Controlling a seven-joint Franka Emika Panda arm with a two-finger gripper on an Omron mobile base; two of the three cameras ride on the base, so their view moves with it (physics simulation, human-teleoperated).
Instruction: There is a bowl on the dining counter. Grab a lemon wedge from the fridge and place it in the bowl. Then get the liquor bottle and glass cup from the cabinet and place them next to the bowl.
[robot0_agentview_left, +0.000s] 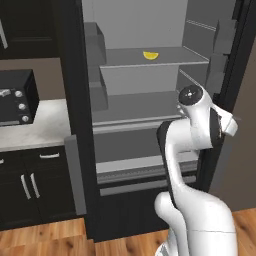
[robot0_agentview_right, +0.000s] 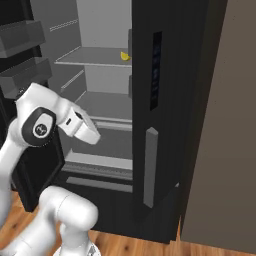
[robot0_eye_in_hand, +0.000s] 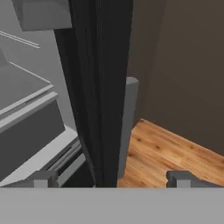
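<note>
The black fridge (robot0_agentview_left: 75, 100) stands with its doors swung open, showing a pale grey shelved interior. A small yellow lemon wedge (robot0_agentview_left: 150, 55) lies on the upper shelf, and it also peeks out past the door edge as the lemon wedge (robot0_agentview_right: 124, 56) in the right base view. My gripper (robot0_eye_in_hand: 111, 177) is open and holds nothing. It sits low by the edge of the right fridge door (robot0_eye_in_hand: 96, 87), well below and to the right of the wedge. Beyond the fingertips (robot0_eye_in_hand: 181, 177) runs the door's grey vertical handle (robot0_eye_in_hand: 129, 127). The bowl, dining counter, liquor bottle and glass cup are out of view.
A black toaster oven (robot0_agentview_left: 17, 97) sits on a marble counter (robot0_agentview_left: 40, 125) left of the fridge, above low black cabinets (robot0_agentview_left: 30, 185). A brown wall (robot0_agentview_right: 225, 125) stands close on the right of the open door. Wooden floor (robot0_eye_in_hand: 166, 148) lies below.
</note>
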